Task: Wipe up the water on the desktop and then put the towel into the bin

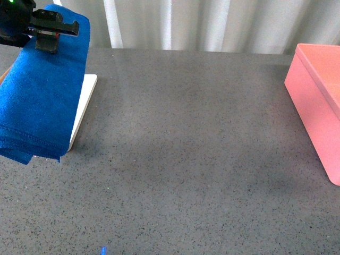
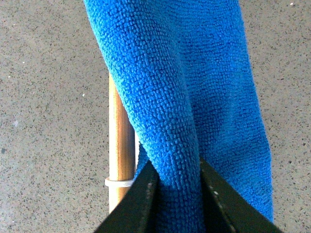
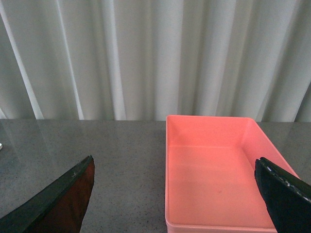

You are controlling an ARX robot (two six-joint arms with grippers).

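Two arms, one busy. Left gripper (image 1: pixel 53 31) is pinched shut on a bunched fold of the towel (image 1: pixel 45 90), which hangs from it above the white tray (image 1: pixel 85 106). The lower hem droops past the tray's near edge; can't tell if it touches the counter (image 1: pixel 202 159). Right gripper (image 3: pixel 174 162) is spread wide and empty, well apart from the tray, hovering at the bin (image 1: pixel 319 101), which sits across the counter from the tray.

Risks as I read them:
- A wooden rod (image 2: pixel 121 136) on the tray stands just beside the hanging cloth. A sideways swing could snag the loops and tip or drag the tray.
- Only a narrow fold is clamped, so a heavy drape or a wet towel may slip out.
- No puddle can be made out on the counter, so the wipe target is uncertain.
- A bunched cloth wipes a thin strip and may smear.

Materials: the towel is royal blue looped microfibre with a stitched hem, soft and floppy. The counter is grey, speckled, stone-like and flat. The bin is salmon-pink smooth plastic, rectangular and straight-walled, and looks empty. The tray is thin, flat and white.
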